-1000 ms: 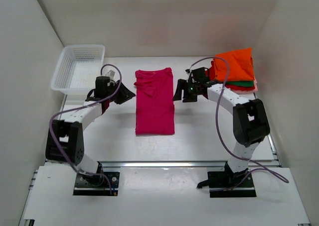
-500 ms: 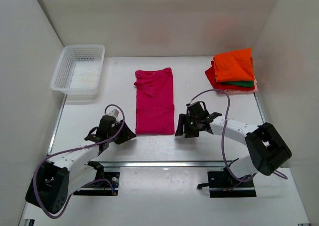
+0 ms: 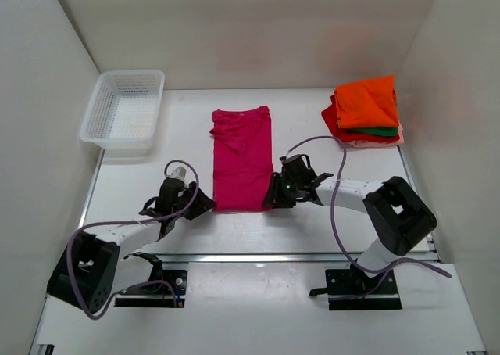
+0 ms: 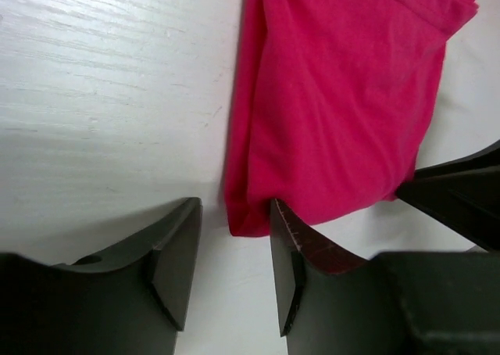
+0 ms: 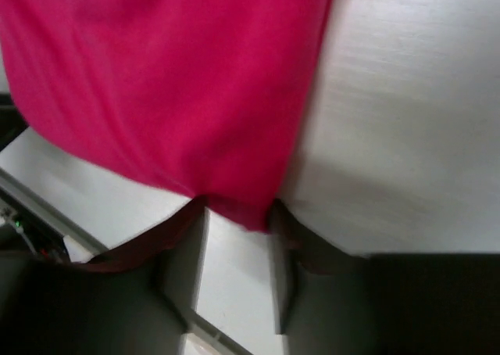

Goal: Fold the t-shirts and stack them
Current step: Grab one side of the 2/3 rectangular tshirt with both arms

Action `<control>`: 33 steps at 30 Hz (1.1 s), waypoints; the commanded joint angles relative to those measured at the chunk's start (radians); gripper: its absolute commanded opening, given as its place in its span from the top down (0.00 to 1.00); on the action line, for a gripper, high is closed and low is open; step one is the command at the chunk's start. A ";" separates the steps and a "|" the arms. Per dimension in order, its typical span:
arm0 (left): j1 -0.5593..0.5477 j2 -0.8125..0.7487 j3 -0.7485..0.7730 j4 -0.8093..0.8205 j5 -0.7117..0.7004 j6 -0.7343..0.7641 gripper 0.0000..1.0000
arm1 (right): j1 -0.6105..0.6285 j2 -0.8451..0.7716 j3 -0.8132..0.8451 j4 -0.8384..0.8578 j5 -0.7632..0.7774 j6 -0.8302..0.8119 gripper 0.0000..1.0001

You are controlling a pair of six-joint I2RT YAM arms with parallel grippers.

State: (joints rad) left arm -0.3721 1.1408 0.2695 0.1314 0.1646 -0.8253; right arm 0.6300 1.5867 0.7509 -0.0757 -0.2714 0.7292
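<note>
Two robot arms reach low over a white tabletop [image 3: 187, 132] toward a magenta t-shirt [image 3: 242, 159], folded into a long strip that runs top to bottom at the centre of the overhead frame. The left pincer [image 3: 201, 206] sits at the strip's lower left corner and the right pincer [image 3: 273, 195] at its lower right corner, facing each other across the shirt's bottom edge.

In the left wrist view the jaws stand part-way open. The rounded corner of the cloth lies in the gap between them, close against the finger [image 4: 293, 292] at the right of the frame and clear of the other; nothing is gripped.

The right wrist view is blurred. The shirt fills its upper left, and the lowest corner dips between two fingers that stand apart, with bare tabletop showing between them below the cloth. This pincer is also open and holds nothing.

At the upper right of the overhead frame, well apart from both pincers, lies a stack of folded t-shirts [image 3: 366, 105]: orange on top, then a green edge, red, and a pale pink edge at the bottom. A white mesh basket [image 3: 117, 141] stands at the upper left.
</note>
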 commanded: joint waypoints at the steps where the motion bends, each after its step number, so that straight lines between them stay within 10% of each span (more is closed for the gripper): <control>1: -0.016 0.074 0.019 0.088 0.004 -0.020 0.49 | 0.016 0.058 0.025 -0.004 0.017 -0.011 0.71; 4: -0.053 0.149 0.060 0.073 0.013 0.006 0.80 | 0.031 0.072 0.039 -0.036 0.038 -0.025 1.00; 6: -0.048 0.171 0.054 0.076 0.041 -0.004 0.99 | 0.049 0.058 0.022 -0.061 0.043 -0.027 1.00; 24: -0.188 -0.929 -0.233 -0.708 0.190 -0.222 1.00 | 0.313 -0.393 -0.286 -0.214 -0.061 0.125 1.00; 33: -0.132 -0.572 0.077 -0.592 0.173 -0.054 1.00 | 0.030 -0.452 -0.075 -0.426 -0.218 -0.114 1.00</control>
State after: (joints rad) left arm -0.4934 0.4541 0.2131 -0.5293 0.3729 -0.9604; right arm 0.7658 1.1309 0.5648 -0.4099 -0.4129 0.7395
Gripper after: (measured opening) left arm 0.026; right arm 0.027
